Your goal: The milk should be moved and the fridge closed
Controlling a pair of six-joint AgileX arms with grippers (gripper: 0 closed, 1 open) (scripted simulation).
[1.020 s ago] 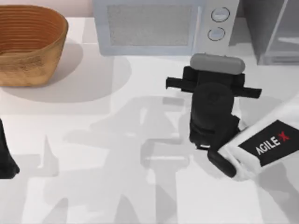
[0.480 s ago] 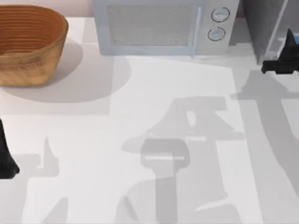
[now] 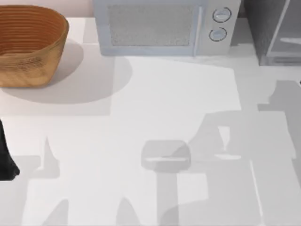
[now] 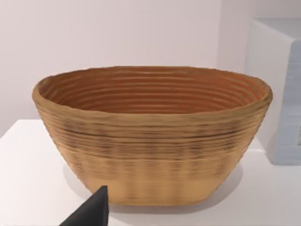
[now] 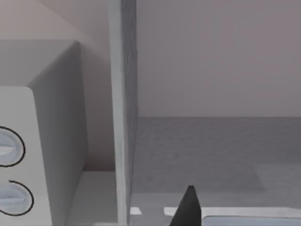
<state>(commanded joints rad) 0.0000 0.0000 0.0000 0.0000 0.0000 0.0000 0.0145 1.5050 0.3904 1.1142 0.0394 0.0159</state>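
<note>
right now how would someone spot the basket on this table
Start at the grey microwave along the table's far edge, then look toward the far left corner. The basket sits there: a brown, ribbed woven oval bowl, open-topped, unlike the boxy grey appliances.

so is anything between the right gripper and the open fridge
Nothing visible. The right gripper faces the open fridge; the microwave stands beside it, off the path. The left gripper sits parked facing the basket.
</note>
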